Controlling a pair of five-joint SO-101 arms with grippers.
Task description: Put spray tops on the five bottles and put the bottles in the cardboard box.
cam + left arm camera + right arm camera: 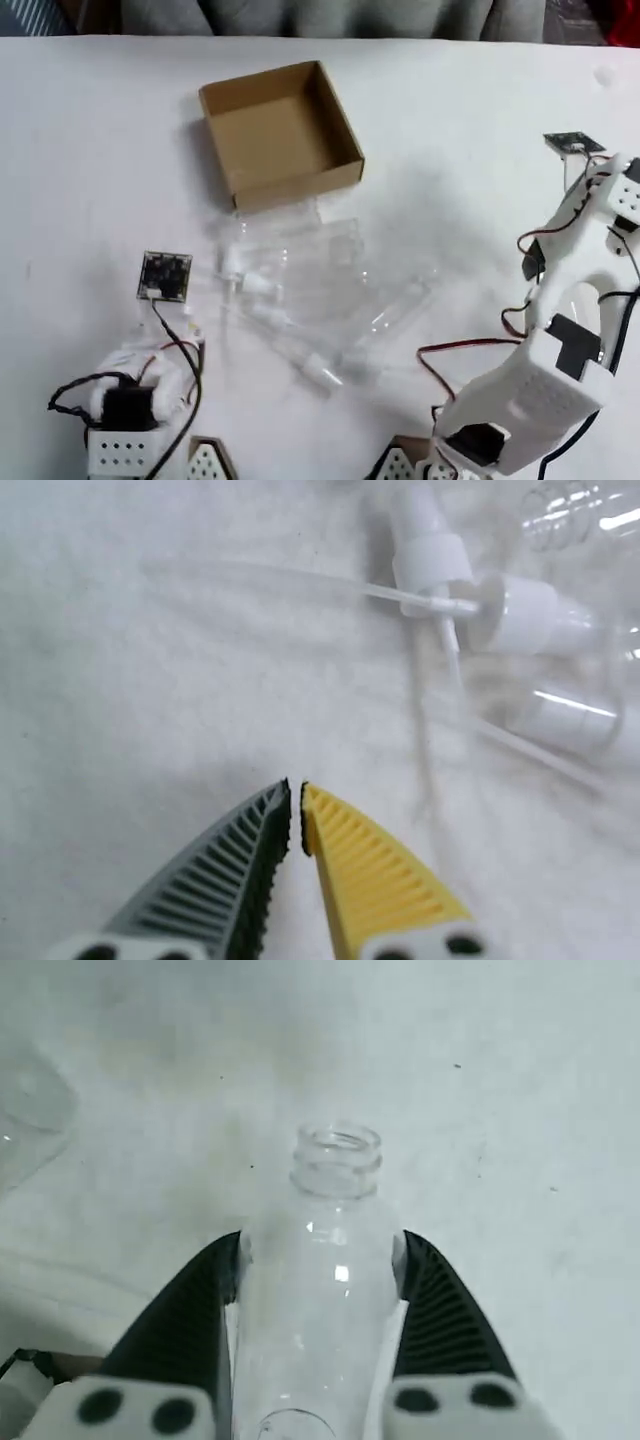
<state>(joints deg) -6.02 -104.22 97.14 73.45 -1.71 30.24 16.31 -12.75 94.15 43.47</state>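
A white table (80,150) lies below grey fabric (300,15) (hanging in folds along its far edge).

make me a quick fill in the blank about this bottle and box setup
The right pincer grips a clear bottle whose neck has no spray ___.
The left pincer is ___, holding nothing.
The cardboard box holds ___ bottles.
Missing: top, shut, no.

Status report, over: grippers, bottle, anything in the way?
Left gripper shut, empty, near loose spray tops. Right gripper shut on an uncapped bottle. Cardboard box holds no bottles. Clear bottles piled before the box.
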